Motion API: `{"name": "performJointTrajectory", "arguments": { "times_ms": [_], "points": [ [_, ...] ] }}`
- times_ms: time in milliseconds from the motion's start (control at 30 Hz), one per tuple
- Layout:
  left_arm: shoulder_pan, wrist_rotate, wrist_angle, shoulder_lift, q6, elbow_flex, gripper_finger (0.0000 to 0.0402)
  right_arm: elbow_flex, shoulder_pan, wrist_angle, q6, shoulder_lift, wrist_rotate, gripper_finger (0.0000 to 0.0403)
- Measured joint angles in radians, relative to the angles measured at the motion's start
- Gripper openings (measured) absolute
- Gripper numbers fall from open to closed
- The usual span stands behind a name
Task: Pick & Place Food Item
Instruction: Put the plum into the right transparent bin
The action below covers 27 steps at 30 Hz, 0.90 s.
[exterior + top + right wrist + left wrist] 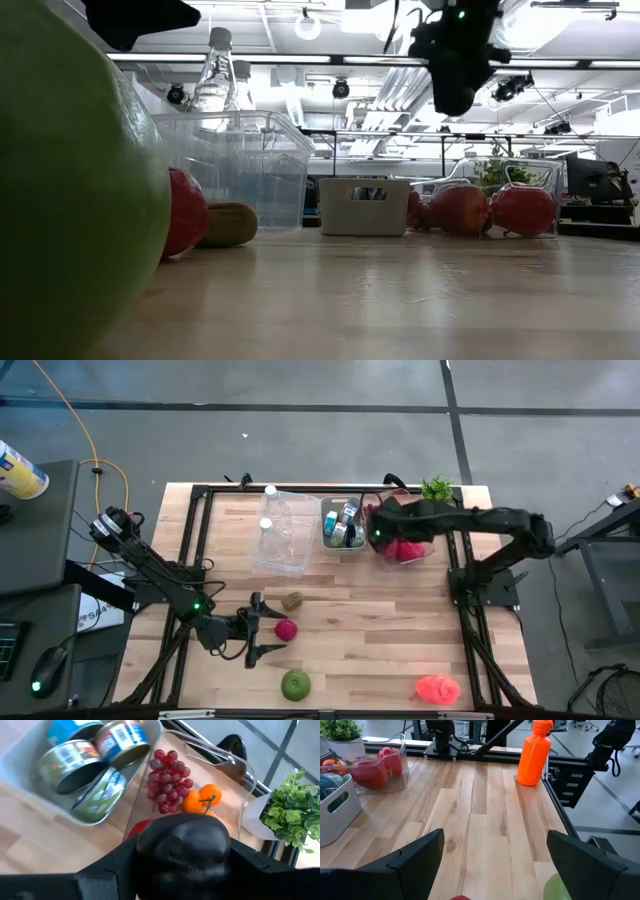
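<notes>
While open left gripper (266, 628) flanks red fruit (287, 629), bare planks beyond

Cans (85, 765) in a bin (343, 525), between two containers (281, 532) (408, 545).

Open end effector (492, 862) over wooden table (485, 815); orange bottle (534, 751) far off

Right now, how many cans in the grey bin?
4 visible in the grey bin: blue can, red-blue can, green-label can, tipped can. More may be hidden.
</notes>
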<state>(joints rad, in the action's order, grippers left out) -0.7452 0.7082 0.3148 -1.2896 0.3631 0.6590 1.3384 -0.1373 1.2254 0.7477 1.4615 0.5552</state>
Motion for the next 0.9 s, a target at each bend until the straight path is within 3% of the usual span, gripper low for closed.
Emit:
{"name": "performJointTrajectory", "arguments": {
  "times_ms": [300, 633, 900],
  "points": [
    [-0.003, 0.000, -0.002, 0.000, -0.150, 0.000, 0.0344, 0.000, -0.126, -0.105, -0.046, 0.010, -0.110, 0.0224],
    [-0.010, 0.001, -0.061, 0.000, -0.387, 0.000, 0.0344, 0.000, -0.134, -0.116, -0.044, 0.018, -0.118, 0.0231],
    [0.007, 0.003, -0.072, 0.000, -0.420, 0.000, 0.0344, 0.000, -0.131, -0.115, -0.059, 0.018, -0.158, 0.0231]
  ]
}}
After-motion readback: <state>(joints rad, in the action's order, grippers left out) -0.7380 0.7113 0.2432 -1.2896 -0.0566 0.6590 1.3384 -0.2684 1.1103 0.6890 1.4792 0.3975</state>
